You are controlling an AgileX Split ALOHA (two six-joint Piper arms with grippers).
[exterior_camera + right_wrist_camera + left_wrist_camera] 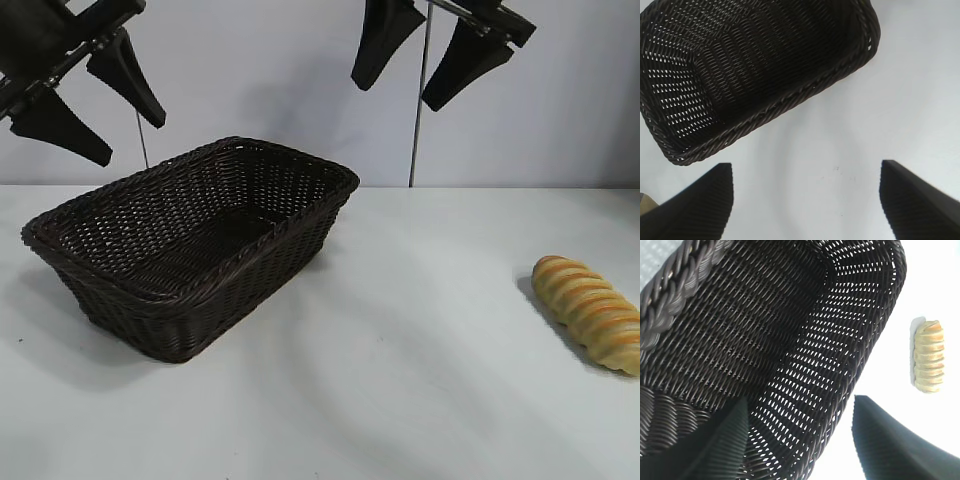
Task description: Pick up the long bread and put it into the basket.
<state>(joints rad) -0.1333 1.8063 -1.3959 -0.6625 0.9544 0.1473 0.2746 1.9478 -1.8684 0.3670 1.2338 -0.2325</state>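
The long bread (590, 312), golden-yellow with orange-brown ridges, lies on the white table near its right edge, far from both grippers; it also shows small in the left wrist view as the long bread (929, 356). The dark brown wicker basket (120, 265) stands at centre-left with nothing in it. High above its left end hangs my left gripper (128, 135), open and holding nothing. My right gripper (392, 98) hangs open high above the table, behind and to the right of the basket. The right wrist view shows the basket (805, 90) and bare table between the fingers (705, 200).
A thin vertical pole (418, 120) stands behind the table's back edge near the right gripper, and a second thin pole (143, 140) stands behind the basket. White tabletop (400, 350) stretches between the basket and the bread.
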